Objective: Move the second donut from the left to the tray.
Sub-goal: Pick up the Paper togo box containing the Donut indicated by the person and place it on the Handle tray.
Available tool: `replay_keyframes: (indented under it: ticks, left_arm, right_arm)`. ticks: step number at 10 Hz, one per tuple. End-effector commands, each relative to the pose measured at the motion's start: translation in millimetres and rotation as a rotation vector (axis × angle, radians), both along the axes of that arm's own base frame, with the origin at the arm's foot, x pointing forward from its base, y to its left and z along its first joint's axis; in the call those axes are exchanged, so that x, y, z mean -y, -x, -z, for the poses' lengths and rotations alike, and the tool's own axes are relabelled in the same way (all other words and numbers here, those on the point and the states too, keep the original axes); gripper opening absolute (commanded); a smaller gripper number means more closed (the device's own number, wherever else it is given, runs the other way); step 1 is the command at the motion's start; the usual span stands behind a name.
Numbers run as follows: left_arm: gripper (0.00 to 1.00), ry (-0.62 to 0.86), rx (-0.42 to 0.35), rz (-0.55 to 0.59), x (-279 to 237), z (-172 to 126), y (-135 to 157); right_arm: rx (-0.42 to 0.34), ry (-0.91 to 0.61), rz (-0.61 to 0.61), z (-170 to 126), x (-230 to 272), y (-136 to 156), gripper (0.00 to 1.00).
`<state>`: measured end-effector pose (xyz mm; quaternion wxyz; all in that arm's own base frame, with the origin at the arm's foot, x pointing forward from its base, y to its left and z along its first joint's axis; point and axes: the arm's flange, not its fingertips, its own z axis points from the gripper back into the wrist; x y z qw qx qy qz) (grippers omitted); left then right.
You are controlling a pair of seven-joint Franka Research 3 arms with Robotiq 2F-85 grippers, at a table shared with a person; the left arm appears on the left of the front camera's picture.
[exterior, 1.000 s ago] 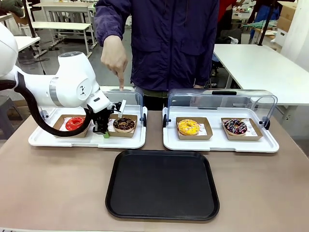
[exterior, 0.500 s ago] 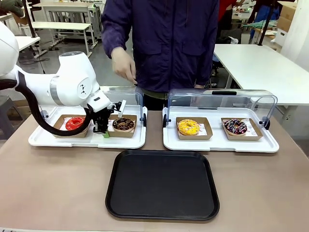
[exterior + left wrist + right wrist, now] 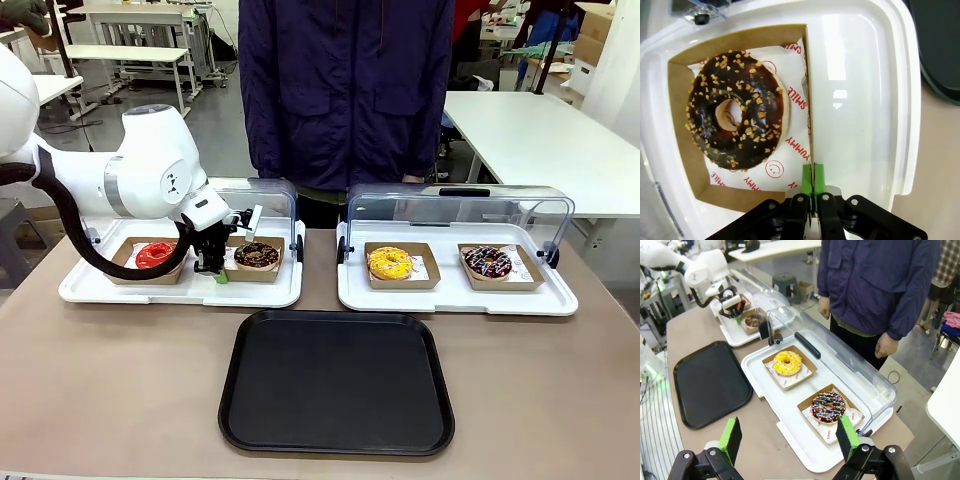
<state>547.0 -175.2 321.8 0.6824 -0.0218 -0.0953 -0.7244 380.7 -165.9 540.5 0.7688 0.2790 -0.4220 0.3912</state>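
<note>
Cardboard is what the left gripper [image 3: 813,176] pinches, jaws shut on the wall of the small carton [image 3: 807,75] cradling the chocolate donut [image 3: 735,118], probably to drag both toward the black tray [image 3: 336,381].

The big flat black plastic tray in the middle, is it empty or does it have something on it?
Empty. The black rectangular plastic tray shows bare surface from rim to rim in the front view.

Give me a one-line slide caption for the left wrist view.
Left gripper pinching the wall of the cardboard tray holding the chocolate donut, inside the white tray.
</note>
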Motion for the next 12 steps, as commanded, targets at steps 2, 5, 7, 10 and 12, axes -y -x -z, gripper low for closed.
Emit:
replay_keyframes:
  ticks: [2, 5, 7, 10, 12]
  left_arm:
    - [0.02, -0.054, 0.068, -0.044, 16, -27, 12]
    - [0.02, -0.06, 0.112, -0.066, 19, -51, 29]
    - [0.02, -0.054, 0.134, -0.072, 13, -67, 49]
    - [0.02, -0.014, 0.127, -0.084, 12, -79, 92]
    - [0.02, 0.011, 0.153, -0.081, 24, -89, 135]
  right_arm:
    - [0.024, 0.004, -0.014, -1, 0, -1, 1.0]
    - [0.024, 0.004, -0.014, -1, 0, -1, 1.0]
    - [0.024, 0.004, -0.014, -1, 0, -1, 1.0]
    - [0.024, 0.004, -0.014, -1, 0, -1, 1.0]
    - [0.024, 0.004, -0.014, -1, 0, -1, 1.0]
